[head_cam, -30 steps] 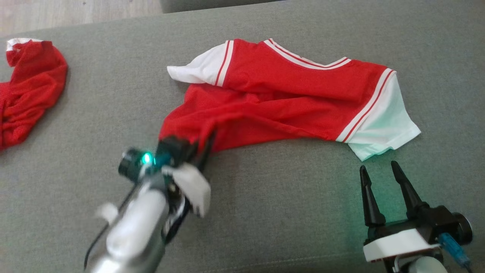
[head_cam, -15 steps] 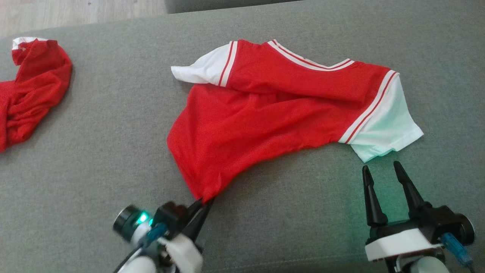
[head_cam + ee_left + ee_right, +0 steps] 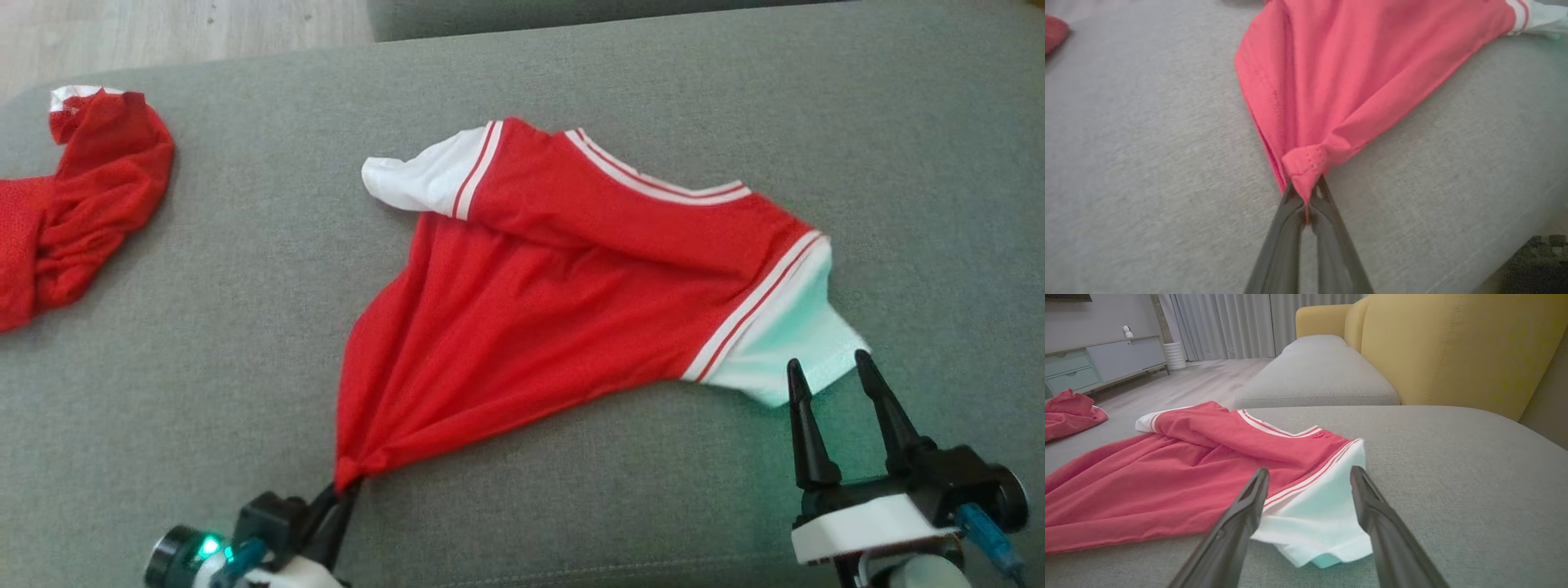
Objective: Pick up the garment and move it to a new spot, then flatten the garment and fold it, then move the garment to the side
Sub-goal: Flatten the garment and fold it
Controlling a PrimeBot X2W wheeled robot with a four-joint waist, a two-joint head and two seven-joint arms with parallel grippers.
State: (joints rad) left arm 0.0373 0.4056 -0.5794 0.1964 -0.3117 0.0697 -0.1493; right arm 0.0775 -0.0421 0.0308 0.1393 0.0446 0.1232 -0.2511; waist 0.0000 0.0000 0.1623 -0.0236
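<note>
The garment (image 3: pixel 571 278) is a red jersey with white sleeves and striped trim, spread over the grey cushion (image 3: pixel 571 506). My left gripper (image 3: pixel 347 487) is shut on its lower left hem corner at the bottom of the head view; the left wrist view shows the red hem (image 3: pixel 1306 163) bunched between the fingertips, the cloth stretched taut from there. My right gripper (image 3: pixel 827 366) stands open at the lower right, its tips just short of the white right sleeve (image 3: pixel 788 347). In the right wrist view that sleeve (image 3: pixel 1314 522) lies between and beyond the open fingers (image 3: pixel 1372 498).
A second red garment (image 3: pixel 77 204) lies crumpled at the far left of the cushion. Wooden floor (image 3: pixel 163 24) shows beyond the cushion's far edge. The right wrist view shows a yellow sofa back (image 3: pixel 1453 351), another grey seat (image 3: pixel 1318 375) and a low cabinet (image 3: pixel 1098 363).
My left gripper has pulled the hem corner toward me and to the left, dragging the jersey nearer and stretching it out. The right sleeve has slid up to the right gripper's tips.
</note>
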